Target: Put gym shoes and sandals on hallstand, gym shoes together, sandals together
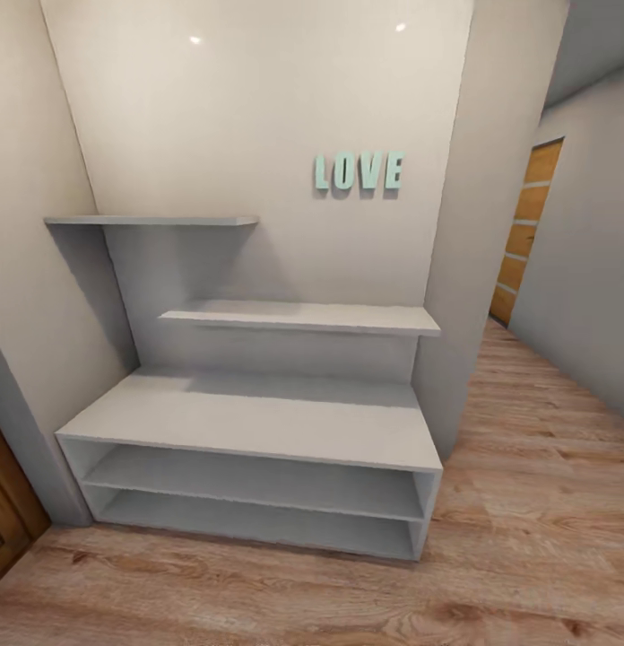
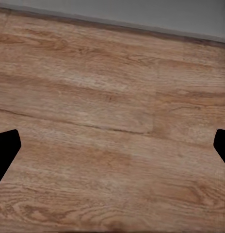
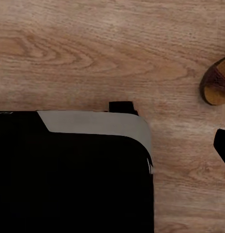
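While both grippers hang over floor [image 2: 112, 121], fingers apart, hallstand [image 1: 258, 422] stands bare.

A black, round-cornered body panel [image 3: 69, 179] with a pale grey upper band; black fingertips [image 2: 6, 150].

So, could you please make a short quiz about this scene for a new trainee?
1. True or false: the hallstand already holds a shoe.
2. In the right wrist view, what lies on the corridor floor at the picture's edge? A) a gym shoe B) a sandal C) a bag
3. What word do the mint letters on the wall spell?

Key: 1. False, its bench and shelves are bare. 2. B, only part of it shows. 3. LOVE.
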{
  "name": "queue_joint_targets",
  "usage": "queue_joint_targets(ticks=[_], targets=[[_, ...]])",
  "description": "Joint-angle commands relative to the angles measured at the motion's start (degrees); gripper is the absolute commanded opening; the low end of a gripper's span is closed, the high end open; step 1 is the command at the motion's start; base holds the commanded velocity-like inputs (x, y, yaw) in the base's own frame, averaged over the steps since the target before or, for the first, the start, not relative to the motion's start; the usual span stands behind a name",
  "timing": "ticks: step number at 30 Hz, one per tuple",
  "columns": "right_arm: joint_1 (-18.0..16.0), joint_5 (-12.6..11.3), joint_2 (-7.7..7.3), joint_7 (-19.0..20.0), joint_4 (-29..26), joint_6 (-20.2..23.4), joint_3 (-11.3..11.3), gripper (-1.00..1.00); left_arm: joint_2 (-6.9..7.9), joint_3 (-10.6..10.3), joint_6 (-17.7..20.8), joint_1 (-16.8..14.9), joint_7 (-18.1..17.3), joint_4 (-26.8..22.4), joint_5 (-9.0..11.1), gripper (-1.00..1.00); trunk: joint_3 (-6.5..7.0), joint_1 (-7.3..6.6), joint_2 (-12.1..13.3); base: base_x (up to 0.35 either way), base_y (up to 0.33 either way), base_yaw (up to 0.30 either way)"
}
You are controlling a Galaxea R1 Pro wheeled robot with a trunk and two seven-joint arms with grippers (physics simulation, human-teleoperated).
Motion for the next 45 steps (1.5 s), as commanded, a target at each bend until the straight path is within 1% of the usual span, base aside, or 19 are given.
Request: queue_joint_targets(ticks=[1,5,10,13,16,23,25,38,45], targets=[[0.03,-0.02,0.01,-0.05,-0.07,-0.08,-0.06,1.0,0.0,-0.02,-0.17,-0.02,0.0,0.04,0.33,1.0,-0.04,-0.02,-0.03,-0.179,0.251,-0.271],[0.03,-0.05,0.01,-0.05,-0.09,-0.08,-0.06,1.0,0.0,-0.02,-0.17,-0.03,0.0,0.04,0.34,1.0,-0.04,-0.02,-0.03,-0.092,0.278,-0.215],[0.03,-0.07,0.01,-0.12,-0.09,-0.08,-0.06,1.0,0.0,-0.02,-0.17,-0.05,0.0,0.04,0.34,1.0,-0.04,-0.02,-0.03,-0.02,0.291,-0.068],[0.03,-0.09,0.01,-0.13,-0.09,-0.08,-0.06,1.0,0.0,-0.02,-0.17,-0.05,0.0,0.04,0.33,1.0,-0.04,-0.02,-0.03,-0.002,0.088,-0.213],[0.03,-0.09,0.01,-0.14,-0.09,-0.08,-0.11,1.0,0.0,-0.02,-0.17,-0.03,0.0,0.06,0.3,1.0,-0.04,-0.02,-0.03,-0.001,0.038,-0.244],[0.03,-0.1,0.01,-0.14,-0.09,-0.08,-1.98,1.0,0.0,-0.02,-0.17,-0.02,0.0,0.1,0.29,1.0,-0.04,-0.02,-0.03,0.0,0.005,-0.264],[0.03,-0.1,0.01,-0.14,-0.09,-0.08,-2.2,1.0,0.0,-0.02,-0.17,-0.03,0.0,0.12,0.3,1.0,-0.04,-0.02,-0.03,0.0,0.001,-0.267],[0.03,-0.1,0.01,-0.14,-0.09,-0.08,-2.51,1.0,0.0,-0.02,-0.17,-0.03,0.0,0.13,0.29,1.0,-0.04,-0.02,-0.03,0.0,0.0,-0.268],[0.03,-0.1,0.01,-0.14,-0.09,-0.08,-2.52,1.0,0.0,0.02,-0.17,-0.03,0.0,1.41,0.28,1.0,-0.04,-0.02,-0.03,0.0,0.0,-0.268]])
